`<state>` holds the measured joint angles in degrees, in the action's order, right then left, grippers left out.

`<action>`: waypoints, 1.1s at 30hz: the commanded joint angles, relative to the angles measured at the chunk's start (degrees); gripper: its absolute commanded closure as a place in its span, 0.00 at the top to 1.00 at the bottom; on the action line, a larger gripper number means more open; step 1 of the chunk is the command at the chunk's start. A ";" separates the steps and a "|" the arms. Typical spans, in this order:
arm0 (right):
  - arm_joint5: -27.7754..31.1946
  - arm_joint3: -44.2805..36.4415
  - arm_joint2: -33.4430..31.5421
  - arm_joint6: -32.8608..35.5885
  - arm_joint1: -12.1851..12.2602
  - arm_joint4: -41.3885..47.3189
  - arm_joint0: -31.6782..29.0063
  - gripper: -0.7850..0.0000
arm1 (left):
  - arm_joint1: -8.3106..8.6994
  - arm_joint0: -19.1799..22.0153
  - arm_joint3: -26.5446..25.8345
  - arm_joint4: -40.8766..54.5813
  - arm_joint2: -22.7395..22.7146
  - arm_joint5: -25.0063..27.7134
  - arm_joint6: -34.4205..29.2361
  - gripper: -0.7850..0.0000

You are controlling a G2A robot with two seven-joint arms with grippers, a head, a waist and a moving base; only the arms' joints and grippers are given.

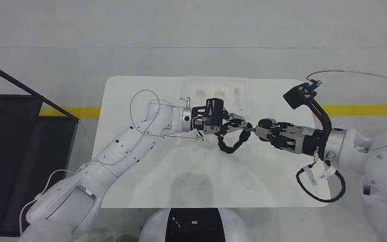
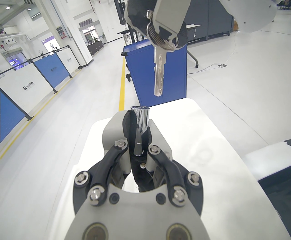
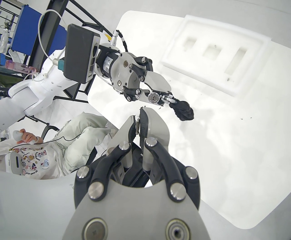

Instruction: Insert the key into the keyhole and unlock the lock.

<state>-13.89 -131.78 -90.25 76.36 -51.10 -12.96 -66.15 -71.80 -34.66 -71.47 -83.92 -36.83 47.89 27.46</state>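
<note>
Mid-frame in the top view, left fingers [image 2: 110, 134] grasp the lock [image 2: 139, 127]; right fingers [image 2: 170, 13] clench the key [image 2: 159, 75], tip near it. The right wrist view shows the keyhole [image 3: 153, 98], key largely hidden.

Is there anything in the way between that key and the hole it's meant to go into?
Nothing visible. The right tool holds the key with its tip pointing toward the end of the lock, which is gripped in the left tool. Only open air lies between them. The keyhole is uncovered.
</note>
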 commanded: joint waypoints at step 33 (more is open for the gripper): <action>-1.34 2.76 2.97 -5.57 1.17 -0.50 0.43 0.00 | -0.13 -0.15 -0.14 -0.32 -0.10 -0.34 -0.10 0.00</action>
<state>-15.18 -128.97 -87.29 70.80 -49.97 -13.46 -65.70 -71.93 -34.81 -71.61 -84.25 -36.92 47.55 27.35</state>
